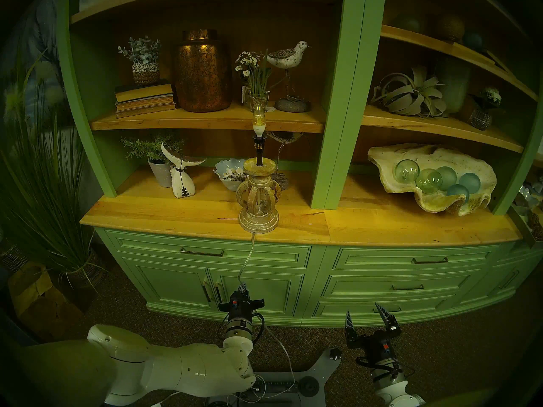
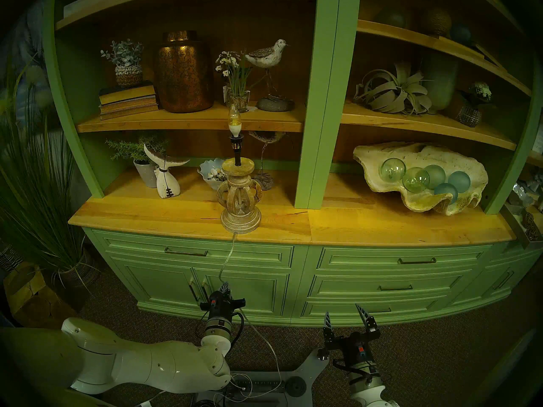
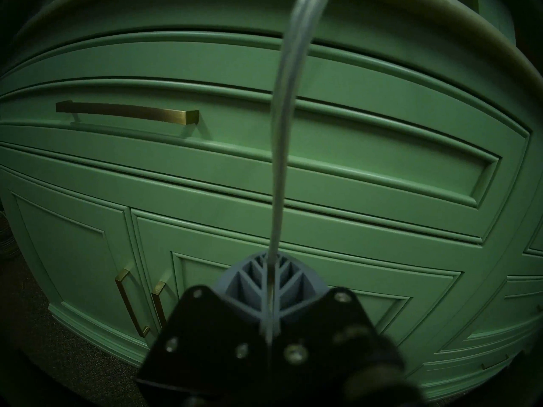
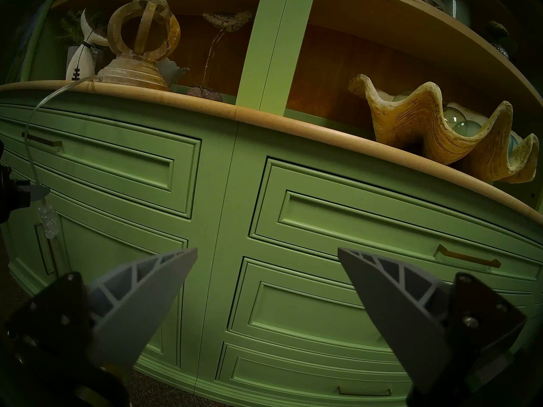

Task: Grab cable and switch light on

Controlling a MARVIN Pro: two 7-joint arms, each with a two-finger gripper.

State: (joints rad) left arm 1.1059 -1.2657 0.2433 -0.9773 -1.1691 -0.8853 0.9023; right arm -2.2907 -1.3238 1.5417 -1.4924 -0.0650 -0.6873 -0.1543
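Lamp (image 1: pixel 258 192), carved whitewashed wood, stands upright at the front edge of the wooden surface (image 1: pixel 176 212) of a green cabinet (image 1: pixel 367 268). Candle-shaped bulb (image 1: pixel 258 118) on its black stem is unlit. Clear cable (image 1: pixel 248 259) drops from the lamp base down the cabinet front into the left gripper (image 1: pixel 243 289), fingers pressed together on it. Right gripper (image 1: pixel 364 312) hangs apart to the right, fingers spread, empty.

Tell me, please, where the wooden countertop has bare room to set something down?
The countertop is bare between the lamp base and the giant clam shell, and along its front edge left of the lamp. Behind the lamp, ornaments crowd it.
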